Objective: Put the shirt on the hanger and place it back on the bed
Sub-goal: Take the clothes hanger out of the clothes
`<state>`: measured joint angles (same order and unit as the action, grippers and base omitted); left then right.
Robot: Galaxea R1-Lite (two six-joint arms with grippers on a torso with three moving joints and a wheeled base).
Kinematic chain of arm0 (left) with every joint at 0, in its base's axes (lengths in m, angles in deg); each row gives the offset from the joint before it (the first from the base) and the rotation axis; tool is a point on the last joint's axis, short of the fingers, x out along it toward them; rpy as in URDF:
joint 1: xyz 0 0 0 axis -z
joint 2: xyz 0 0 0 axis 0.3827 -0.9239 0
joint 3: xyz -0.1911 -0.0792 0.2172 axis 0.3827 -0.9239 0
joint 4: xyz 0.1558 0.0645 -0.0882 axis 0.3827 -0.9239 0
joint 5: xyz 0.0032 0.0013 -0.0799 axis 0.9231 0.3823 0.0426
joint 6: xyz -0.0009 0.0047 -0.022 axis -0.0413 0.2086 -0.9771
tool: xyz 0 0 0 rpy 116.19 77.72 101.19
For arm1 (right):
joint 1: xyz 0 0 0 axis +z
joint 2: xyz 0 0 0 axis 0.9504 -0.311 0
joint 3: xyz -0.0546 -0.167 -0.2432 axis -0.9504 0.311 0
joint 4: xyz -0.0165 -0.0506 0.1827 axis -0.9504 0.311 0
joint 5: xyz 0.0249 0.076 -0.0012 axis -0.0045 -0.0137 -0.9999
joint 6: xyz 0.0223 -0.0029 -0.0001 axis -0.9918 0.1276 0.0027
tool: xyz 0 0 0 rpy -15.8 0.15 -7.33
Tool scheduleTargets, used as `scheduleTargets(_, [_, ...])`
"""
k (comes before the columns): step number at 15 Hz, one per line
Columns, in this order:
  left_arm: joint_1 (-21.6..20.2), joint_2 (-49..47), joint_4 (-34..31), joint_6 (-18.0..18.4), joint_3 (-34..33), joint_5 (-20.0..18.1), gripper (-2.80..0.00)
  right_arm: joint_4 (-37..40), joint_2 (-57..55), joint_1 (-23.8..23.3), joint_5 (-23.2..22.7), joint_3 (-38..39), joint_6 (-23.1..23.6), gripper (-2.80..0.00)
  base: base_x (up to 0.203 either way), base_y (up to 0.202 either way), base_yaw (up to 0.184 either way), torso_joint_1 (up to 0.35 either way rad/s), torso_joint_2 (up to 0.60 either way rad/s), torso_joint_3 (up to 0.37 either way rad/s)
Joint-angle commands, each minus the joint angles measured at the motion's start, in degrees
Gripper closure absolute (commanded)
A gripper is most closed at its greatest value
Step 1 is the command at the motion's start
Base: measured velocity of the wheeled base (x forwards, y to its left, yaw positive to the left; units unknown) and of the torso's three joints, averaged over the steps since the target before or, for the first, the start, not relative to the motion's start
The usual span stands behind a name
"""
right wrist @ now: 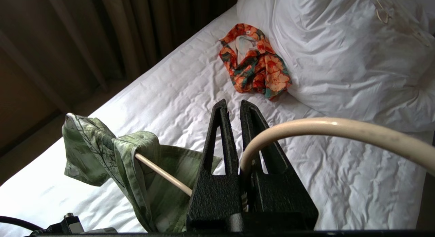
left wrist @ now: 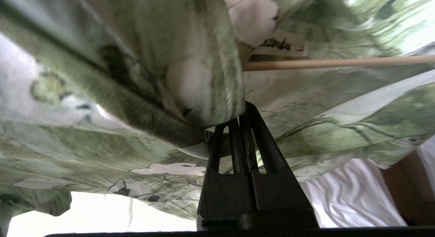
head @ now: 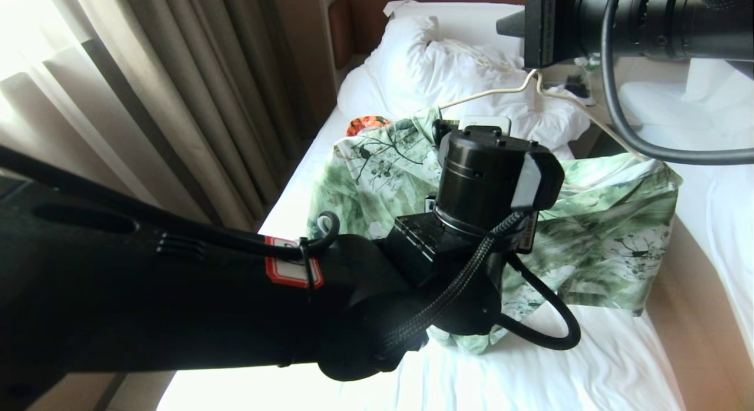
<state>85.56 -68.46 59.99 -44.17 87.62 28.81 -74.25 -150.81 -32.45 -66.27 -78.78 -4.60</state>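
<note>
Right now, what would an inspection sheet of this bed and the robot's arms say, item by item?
Surface: bed, wrinkled white sheet, bunched duvet.
Job's things: green shirt held up above the sheet, partly threaded on the cream hanger.
Clutter: orange patterned garment on the sheet beside the duvet.
Grippers: left gripper shut on a fold of the shirt; right gripper shut on the hanger near its hook.
Cables: black cables loop off the left wrist.
Surroundings: curtains by the bed; wooden headboard.

No legible text (shirt (left wrist: 136,77) neck label (left wrist: 282,45) print blurred)
</note>
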Motion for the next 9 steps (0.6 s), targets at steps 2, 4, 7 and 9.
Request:
scheduleTargets(2, [-1.67,0.4,3.77,1.23,-3.32,1.17,0.0,0.04,0.16,0.03,0.06,0.02,0.07,0.0,0.0,0.0,0.0,0.0,0.0,0.0])
scheduleTargets(4, [-2.72,2.05,5.49,1.41,-4.6,1.27,0.0,0.04,0.24,0.03,0.06,0.01,0.07,0.0,0.0,0.0,0.0,0.0,0.0,0.0])
scheduleTargets(7, [-4.2,4.88,5.58,1.53,-5.36,1.46,0.0,0.04,0.33,0.03,0.06,0.01,0.16,0.0,0.0,0.0,0.0,0.0,0.0,0.0])
scheduleTargets(9, [-4.17,6.7,5.64,2.03,-7.43,1.68,0.0,0.04,0.42,0.03,0.06,-0.08,0.16,0.0,0.0,0.0,0.0,0.0,0.0,0.0])
